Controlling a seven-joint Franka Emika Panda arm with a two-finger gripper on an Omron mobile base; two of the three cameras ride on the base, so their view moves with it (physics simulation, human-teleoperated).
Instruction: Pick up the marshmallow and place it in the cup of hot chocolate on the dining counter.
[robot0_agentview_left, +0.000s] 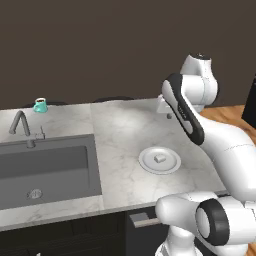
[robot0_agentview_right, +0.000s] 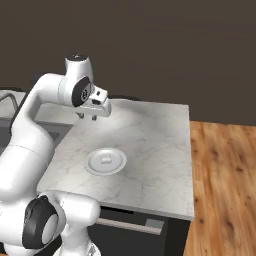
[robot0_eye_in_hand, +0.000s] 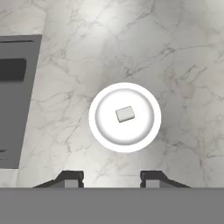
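Note:
The marshmallow (robot0_agentview_left: 159, 158) (robot0_agentview_right: 105, 160) (robot0_eye_in_hand: 125, 114) is a tiny white cube lying in the middle of a round white plate (robot0_agentview_left: 148, 167) (robot0_agentview_right: 91, 168) (robot0_eye_in_hand: 99, 132) on the dining counter (robot0_agentview_left: 122, 130) (robot0_agentview_right: 150, 140). The cup of hot chocolate (robot0_agentview_left: 40, 105), a teal mug, stands at the counter's far left corner behind the sink. My gripper (robot0_eye_in_hand: 110, 179) (robot0_agentview_right: 87, 117) (robot0_agentview_left: 169, 115) hangs high above the counter, over the plate's near edge, pointing down. Its fingers stand apart with nothing between them.
An inset grey sink (robot0_agentview_left: 47, 167) (robot0_eye_in_hand: 15, 100) with a faucet (robot0_agentview_left: 21, 126) takes up the counter's left part. The counter's right edge drops to a wooden floor (robot0_agentview_right: 225, 190). A dark wall rises behind the counter.

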